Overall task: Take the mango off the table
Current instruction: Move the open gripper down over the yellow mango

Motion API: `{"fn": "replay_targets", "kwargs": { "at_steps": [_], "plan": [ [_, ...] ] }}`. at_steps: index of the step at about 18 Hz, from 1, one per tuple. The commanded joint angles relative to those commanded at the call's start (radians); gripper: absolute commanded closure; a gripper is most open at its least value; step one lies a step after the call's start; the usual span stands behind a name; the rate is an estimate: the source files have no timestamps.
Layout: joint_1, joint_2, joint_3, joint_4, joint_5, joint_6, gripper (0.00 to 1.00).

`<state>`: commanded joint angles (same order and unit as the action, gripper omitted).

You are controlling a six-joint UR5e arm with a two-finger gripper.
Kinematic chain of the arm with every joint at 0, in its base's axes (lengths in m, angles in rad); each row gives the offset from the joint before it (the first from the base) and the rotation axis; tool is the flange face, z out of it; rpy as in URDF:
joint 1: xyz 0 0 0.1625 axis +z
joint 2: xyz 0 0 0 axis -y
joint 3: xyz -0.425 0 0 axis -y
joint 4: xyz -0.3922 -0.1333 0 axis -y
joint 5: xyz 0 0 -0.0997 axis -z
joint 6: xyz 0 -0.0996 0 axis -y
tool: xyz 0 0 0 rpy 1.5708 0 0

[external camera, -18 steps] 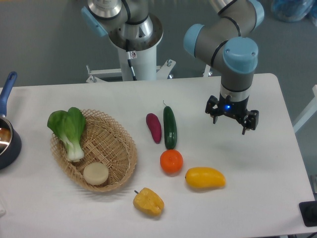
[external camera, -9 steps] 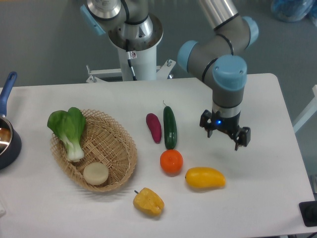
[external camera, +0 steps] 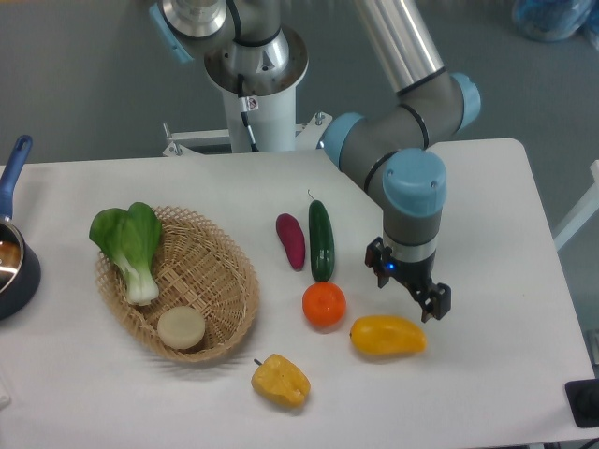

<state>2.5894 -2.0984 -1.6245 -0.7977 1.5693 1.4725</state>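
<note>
From the fixed camera, I see the mango [external camera: 387, 336] lying on its side on the table [external camera: 505, 374], toward the near edge and right of centre, long axis running left to right with the tapered end pointing right. An orange [external camera: 324, 304] sits just beside its left end, apart by a small gap, and a yellow pepper [external camera: 280, 380] lies nearer the front edge to the left.

I judge the mango to be light to moderate in weight, firm but not hard, and its glossy rounded skin looks slippery, so a pinch near the tapered end could squirt it out. I would take it across the short axis at the fat middle, fingers on the near and far flanks, and keep clear of the orange.

The gripper [external camera: 408, 289] hangs just above and behind the mango, pointing down at the table, its two fingers spread apart and holding nothing. The finger line runs diagonally, so I expect some wrist turn may be needed before descending. The arm reaches in from the far edge, elbow bent, wrist vertical over the fruit.

Further left I see a cucumber [external camera: 321, 240], a purple sweet potato [external camera: 290, 241], a wicker basket [external camera: 229, 299] and a pan [external camera: 11, 253] at the left edge.
</note>
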Motion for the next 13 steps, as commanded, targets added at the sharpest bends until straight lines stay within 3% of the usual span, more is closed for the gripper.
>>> {"fn": "replay_targets", "kwargs": {
  "at_steps": [3,13],
  "plan": [
    [-0.006,-0.029,0.023,0.000,0.000,0.040,0.00],
    [-0.057,-0.052,0.006,-0.002,0.000,0.057,0.00]
  ]
}}
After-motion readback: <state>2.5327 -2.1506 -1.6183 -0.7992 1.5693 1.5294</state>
